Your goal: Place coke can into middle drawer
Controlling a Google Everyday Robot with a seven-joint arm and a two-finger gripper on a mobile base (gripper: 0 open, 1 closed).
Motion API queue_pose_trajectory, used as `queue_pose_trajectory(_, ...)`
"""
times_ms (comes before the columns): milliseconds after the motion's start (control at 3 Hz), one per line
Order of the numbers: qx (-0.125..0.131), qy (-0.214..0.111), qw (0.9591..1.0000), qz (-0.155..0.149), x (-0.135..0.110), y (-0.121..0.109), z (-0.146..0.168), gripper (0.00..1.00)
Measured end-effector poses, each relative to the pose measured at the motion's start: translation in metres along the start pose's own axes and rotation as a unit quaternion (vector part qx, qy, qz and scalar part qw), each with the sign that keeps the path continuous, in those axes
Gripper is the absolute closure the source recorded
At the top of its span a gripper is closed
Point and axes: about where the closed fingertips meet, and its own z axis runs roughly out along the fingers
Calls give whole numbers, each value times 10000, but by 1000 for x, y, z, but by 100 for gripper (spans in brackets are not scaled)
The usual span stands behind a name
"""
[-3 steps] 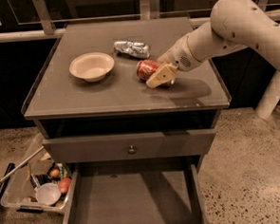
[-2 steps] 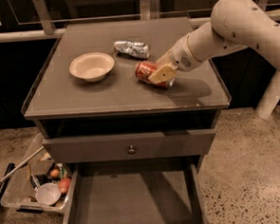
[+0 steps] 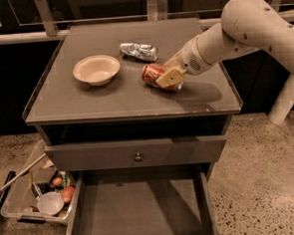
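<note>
Your gripper [image 3: 167, 76] on cabinet top [image 3: 86, 101], jaws clenched across coke can [image 3: 152, 73] lying on side. Middle drawer [image 3: 138, 217] open below.

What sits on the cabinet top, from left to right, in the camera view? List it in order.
bowl → silver-grey can → coke can. The pincer is at the coke can's right end and overlaps it, so it gets no place of its own in the order.
</note>
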Motion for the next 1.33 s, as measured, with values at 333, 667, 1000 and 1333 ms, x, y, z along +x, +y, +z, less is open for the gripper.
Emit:
queue_pose_trajectory(333,29,-58,10000,-37,5,11,-11,100)
queue_pose_trajectory(667,111,-207,9997,-15,12,21,-34,100)
queue_pose_trajectory(1000,162,-306,9994,-90,15,35,-57,100)
queue_pose_trajectory(1333,192,-345,9987,-335,15,58,-86,100)
